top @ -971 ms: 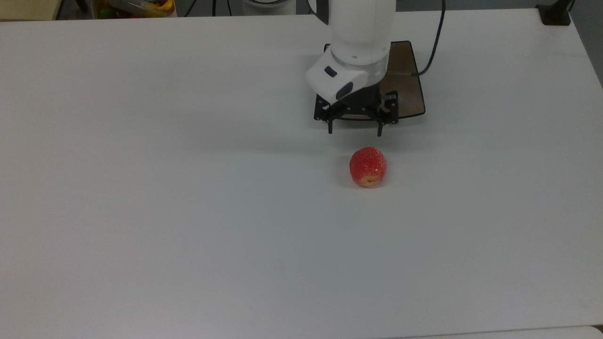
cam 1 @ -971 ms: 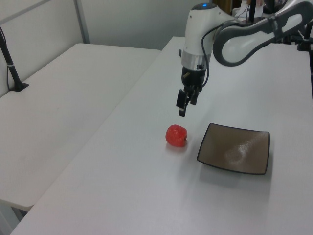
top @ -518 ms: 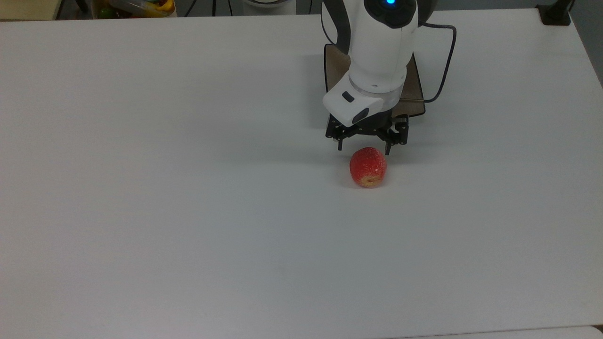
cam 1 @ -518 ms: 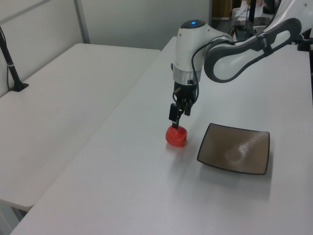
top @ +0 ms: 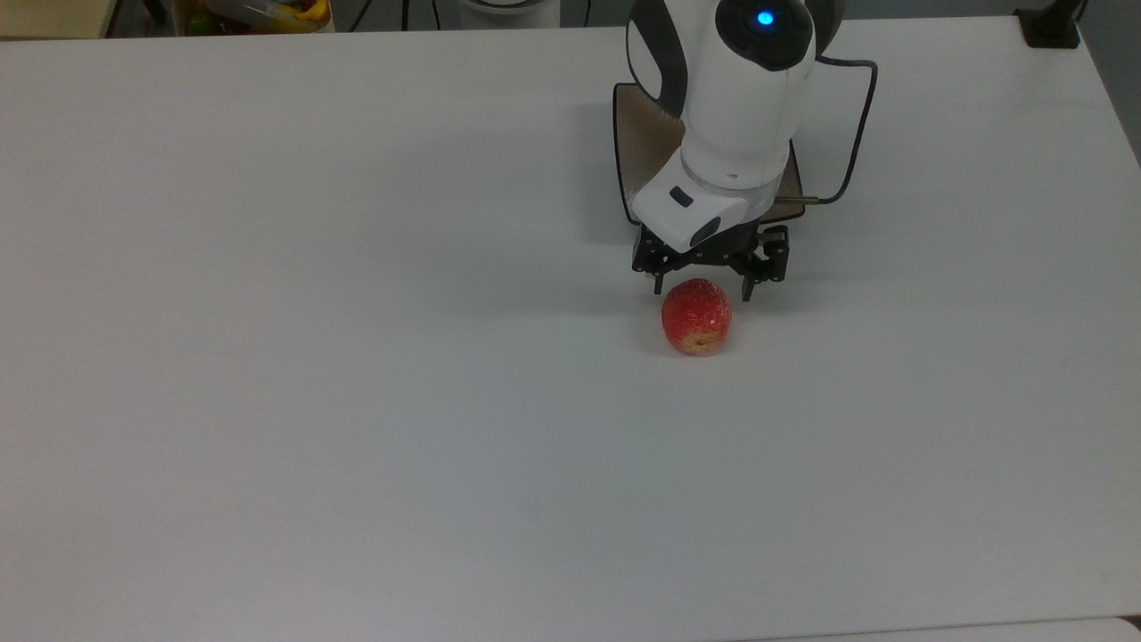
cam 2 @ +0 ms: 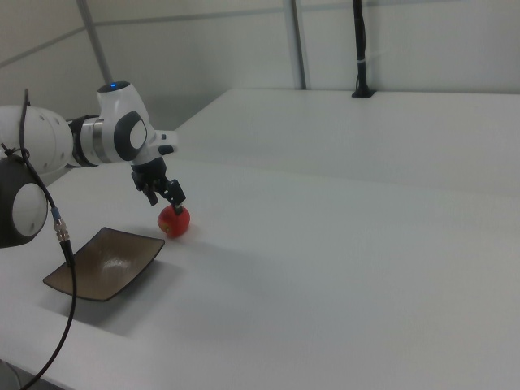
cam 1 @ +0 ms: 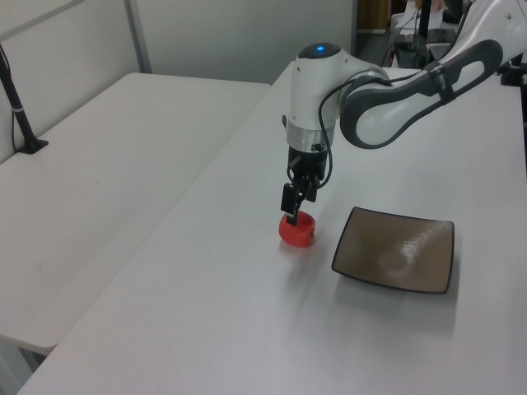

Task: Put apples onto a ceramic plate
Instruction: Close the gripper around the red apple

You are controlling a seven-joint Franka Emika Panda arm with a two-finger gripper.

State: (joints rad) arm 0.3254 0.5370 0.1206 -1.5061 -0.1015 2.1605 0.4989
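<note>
A small red apple (top: 696,316) with a yellowish end lies on the white table, also seen as the apple (cam 1: 297,232) and the apple (cam 2: 173,222). My gripper (top: 702,290) hangs open just above it, one finger on each side of the apple's far edge in the top view; the gripper (cam 1: 290,216) reaches down to the fruit's top. Nothing is held. The square brown-grey ceramic plate (cam 1: 395,249) sits empty beside the apple, a short gap apart. In the top view the arm covers most of the plate (top: 635,143). The right view has the plate (cam 2: 106,262) at lower left.
A bin of colourful items (top: 258,12) stands past the table's far left corner in the top view. A black clamp (top: 1052,27) sits at the far right corner. A black cable (top: 851,134) loops beside the arm. A second white table (cam 1: 90,164) adjoins in the left view.
My gripper has moved from over the plate's near edge toward the apple and come down, its open fingers now level with the apple's top. The apple and plate have not moved.
</note>
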